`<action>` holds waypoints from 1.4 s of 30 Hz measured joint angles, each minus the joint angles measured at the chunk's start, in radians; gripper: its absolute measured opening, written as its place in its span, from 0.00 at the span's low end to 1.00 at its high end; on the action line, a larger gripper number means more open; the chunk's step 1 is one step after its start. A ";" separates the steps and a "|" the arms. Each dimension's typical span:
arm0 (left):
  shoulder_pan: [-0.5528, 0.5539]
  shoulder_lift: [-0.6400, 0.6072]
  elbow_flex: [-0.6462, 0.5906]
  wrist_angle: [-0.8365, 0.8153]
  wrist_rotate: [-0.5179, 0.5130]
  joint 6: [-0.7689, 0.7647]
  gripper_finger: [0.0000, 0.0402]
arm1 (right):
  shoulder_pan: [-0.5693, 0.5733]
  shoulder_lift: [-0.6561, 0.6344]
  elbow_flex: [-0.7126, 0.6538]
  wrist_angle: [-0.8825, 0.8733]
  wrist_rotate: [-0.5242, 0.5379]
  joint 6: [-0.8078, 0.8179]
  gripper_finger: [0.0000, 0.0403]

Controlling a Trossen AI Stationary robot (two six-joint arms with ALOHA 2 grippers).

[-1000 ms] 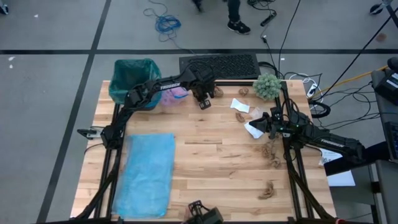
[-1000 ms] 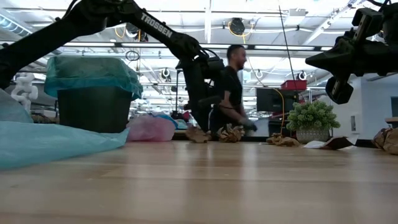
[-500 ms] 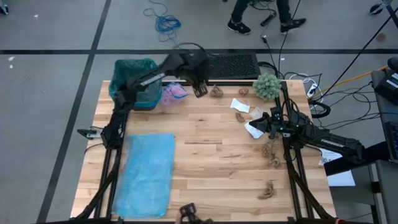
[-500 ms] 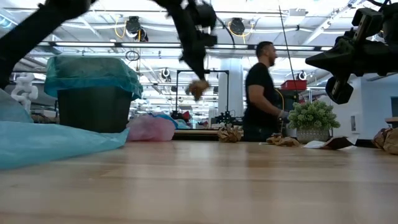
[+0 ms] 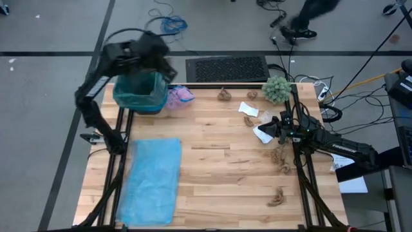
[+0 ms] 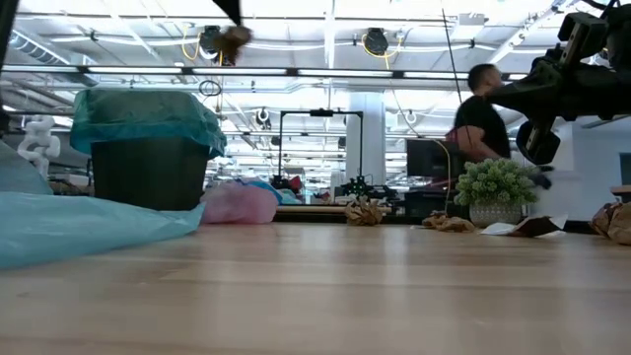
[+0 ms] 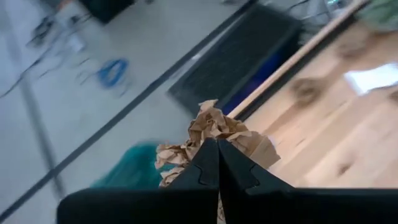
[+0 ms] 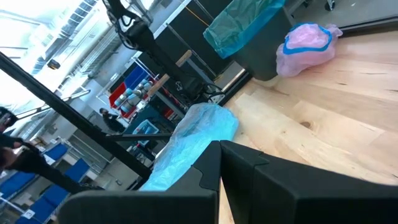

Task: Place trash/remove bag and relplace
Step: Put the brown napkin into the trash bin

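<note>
My left gripper (image 7: pixel 218 163) is clamped on a crumpled brown paper wad (image 7: pixel 214 134), its creased folds bulging out above my two dark fingers, which meet flat against each other; it hangs high over the bin (image 5: pixel 140 93) at the tabletop's far left corner, and in the high view it is only a dark blur. The bin is dark and boxy, lined with a thin, wrinkled teal bag (image 6: pixel 143 115) that drapes over its rim. Just beside it lies a lilac-pink crumpled piece (image 5: pixel 179 97), soft and puffy. A flat pale-blue plastic bag (image 5: pixel 154 181) lies along the left edge of the plank wood table (image 5: pixel 219 174). More brown wads (image 5: pixel 279 158) and white scraps (image 5: pixel 249 109) are scattered toward the right edge and far edge, near a fuzzy grey-green ball (image 5: pixel 277 89). My right gripper (image 5: pixel 284 128) waits near the right edge, fingers pressed together with nothing between them. A person (image 6: pixel 483 128) beyond the table is smeared.
</note>
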 joint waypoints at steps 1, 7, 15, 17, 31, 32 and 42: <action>0.007 -0.016 0.000 -0.039 -0.020 -0.031 0.00 | 0.000 0.000 0.000 0.000 0.000 0.000 0.00; 0.080 -0.066 -0.026 -0.035 -0.032 -0.125 0.00 | 0.000 0.000 0.000 -0.001 0.000 0.000 0.00; 0.208 -0.041 -0.130 -0.036 0.019 -0.122 0.00 | 0.000 0.000 0.000 -0.001 0.000 0.000 0.00; 0.237 -0.030 -0.177 -0.036 0.024 -0.140 0.00 | 0.000 0.000 0.000 0.000 0.000 0.000 0.00; 0.372 -0.019 -0.472 -0.037 0.064 -0.164 0.00 | 0.000 0.000 0.000 0.009 -0.073 -0.201 0.00; 0.373 -0.019 -0.477 -0.037 0.072 -0.147 0.00 | 0.000 0.000 0.000 0.009 -0.080 -0.221 0.00; 0.375 -0.019 -0.480 -0.037 0.099 -0.017 0.24 | 0.000 0.000 0.000 0.009 -0.081 -0.240 0.00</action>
